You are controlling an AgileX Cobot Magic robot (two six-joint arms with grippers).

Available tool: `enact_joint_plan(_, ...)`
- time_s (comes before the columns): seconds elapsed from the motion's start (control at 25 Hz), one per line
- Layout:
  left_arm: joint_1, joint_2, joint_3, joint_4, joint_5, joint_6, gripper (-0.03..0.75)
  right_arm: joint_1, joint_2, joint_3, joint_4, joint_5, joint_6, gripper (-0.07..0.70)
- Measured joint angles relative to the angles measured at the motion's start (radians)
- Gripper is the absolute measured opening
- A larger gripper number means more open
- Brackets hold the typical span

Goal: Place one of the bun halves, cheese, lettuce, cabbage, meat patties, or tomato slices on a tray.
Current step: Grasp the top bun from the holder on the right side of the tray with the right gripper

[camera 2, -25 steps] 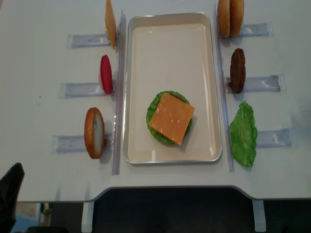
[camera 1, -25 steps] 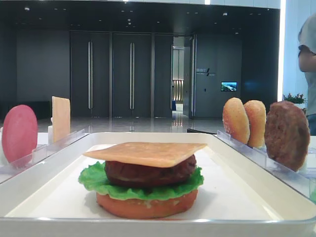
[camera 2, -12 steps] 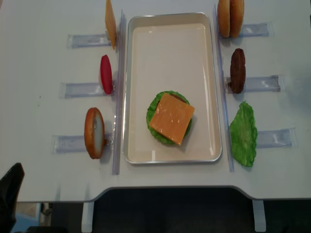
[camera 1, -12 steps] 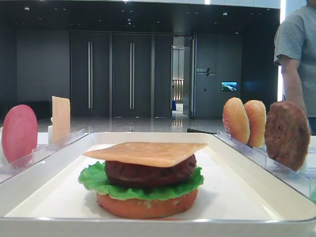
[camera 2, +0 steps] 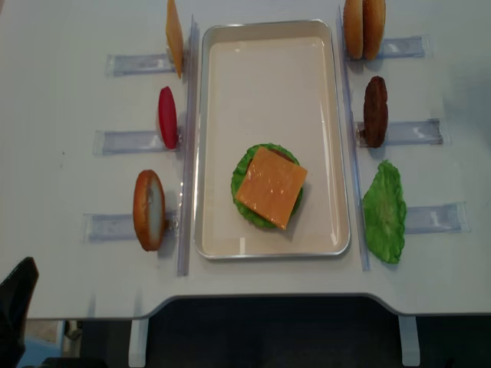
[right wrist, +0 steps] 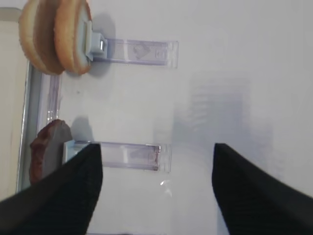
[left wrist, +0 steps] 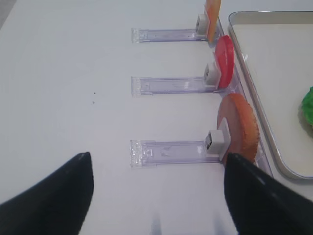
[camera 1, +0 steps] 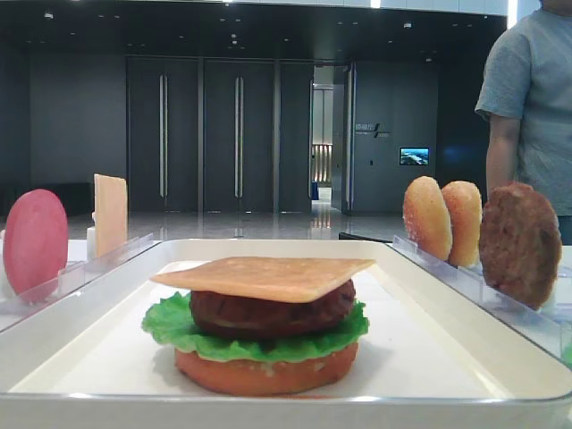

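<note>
White desk (camera 2: 61, 92) in a dark hall; grey-shirted person (camera 1: 534, 98) behind clear plastic racks (camera 2: 414, 132); both tools (right wrist: 156, 191) (left wrist: 157, 196) gape empty.

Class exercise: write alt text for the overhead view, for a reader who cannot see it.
A white tray holds a stack topped by cheese over lettuce. Left of it stand a cheese slice, tomato and bun; right, two buns, a patty and a lettuce leaf.

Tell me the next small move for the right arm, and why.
Probably lower the right gripper, its jaws open and empty, toward the two bun halves standing in the far right rack. The stack on the tray ends in a cheese slice over patty and lettuce, with no bun on top, so a bun half seems the likeliest next piece.
</note>
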Motion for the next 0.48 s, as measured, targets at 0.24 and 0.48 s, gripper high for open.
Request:
enact_joint_plan(0.24,0.0,0.0,0.0,0.0,0.0,0.0,0.641,0.0,0.111,-0.103,0.0,0.0,-0.006,0.465)
enact_joint_plan(0.48,0.0,0.0,0.0,0.0,-0.001,0.0,0.641,0.0,0.194,-0.171,0.0,-0.012,-0.016,0.465)
